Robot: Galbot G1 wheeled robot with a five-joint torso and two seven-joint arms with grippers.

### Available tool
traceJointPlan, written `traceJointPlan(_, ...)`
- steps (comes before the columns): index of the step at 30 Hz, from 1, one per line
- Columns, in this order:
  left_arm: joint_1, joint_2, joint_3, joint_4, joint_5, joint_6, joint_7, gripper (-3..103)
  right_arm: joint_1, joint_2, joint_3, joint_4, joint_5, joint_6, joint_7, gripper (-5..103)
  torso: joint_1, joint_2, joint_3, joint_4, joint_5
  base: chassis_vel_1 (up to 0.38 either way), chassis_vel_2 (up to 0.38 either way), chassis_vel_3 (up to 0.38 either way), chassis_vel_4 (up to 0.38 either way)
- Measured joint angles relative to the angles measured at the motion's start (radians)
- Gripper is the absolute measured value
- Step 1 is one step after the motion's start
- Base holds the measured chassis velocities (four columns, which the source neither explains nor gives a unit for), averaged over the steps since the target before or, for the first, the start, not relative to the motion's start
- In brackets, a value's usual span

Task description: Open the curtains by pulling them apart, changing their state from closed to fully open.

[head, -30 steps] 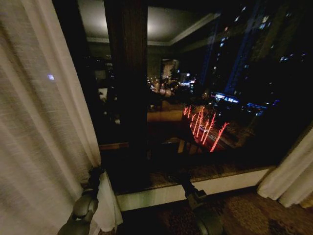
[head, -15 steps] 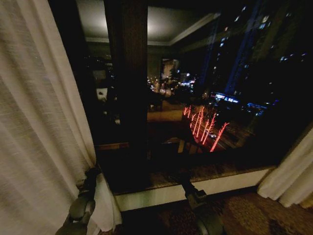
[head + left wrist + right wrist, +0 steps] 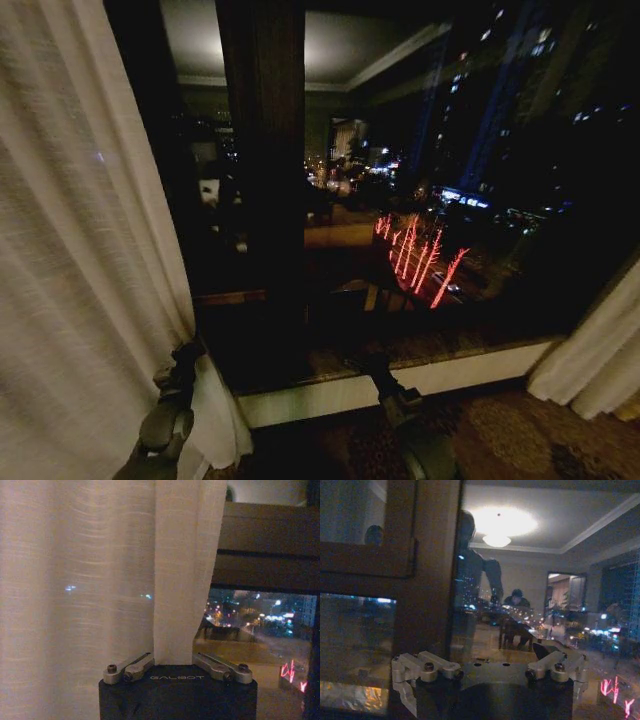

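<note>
So, far left of the head view: the left curtain [image 3: 80,260], sheer cream w/ soft pleats, fills the frame's left third top to bottom, its inner edge running down to the lower left. Left gripper [image 3: 183,358] sits at that edge, lower left of frame, arm rising from the bottom border. In the left wrist view the left gripper [image 3: 172,664] has a fold of the same curtain [image 3: 100,570] hanging down btwn its two metal linkages, just above the black body; it looks clamped on the fabric, though the fingertips themselves are hidden behind the cloth.

Centre: dark window [image 3: 420,200] w/ a wide brown frame post [image 3: 262,150] upper centre, city lights and red streaks beyond the glass, pale sill [image 3: 400,380] along the lower centre. Right gripper [image 3: 380,372] pokes up from the bottom centre, near the sill, apart from any fabric. In the right wrist view the right gripper [image 3: 497,667] faces the glass; its fingers are apart.

Far right, lower corner: the right curtain [image 3: 600,355], bunched against the frame's right edge.
</note>
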Motion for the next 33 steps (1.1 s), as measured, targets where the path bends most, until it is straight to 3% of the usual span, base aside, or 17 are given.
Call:
traceJointPlan(11,-0.01,-0.003,-0.005,0.02,0.008,-0.012,0.0,0,0.0,0.0,0.0,0.0,0.0,0.0,0.0,100,-0.001,0.0,0.0,0.0002,0.0001,0.317,0.173,-0.33,-0.161)
traceJointPlan(33,0.05,-0.023,-0.04,-0.009,0.026,-0.043,0.009,0,0.0,0.0,0.0,0.0,0.0,0.0,0.0,100,0.0,0.0,0.0,0.0002,0.0001,0.344,0.36,-0.348,-0.354)
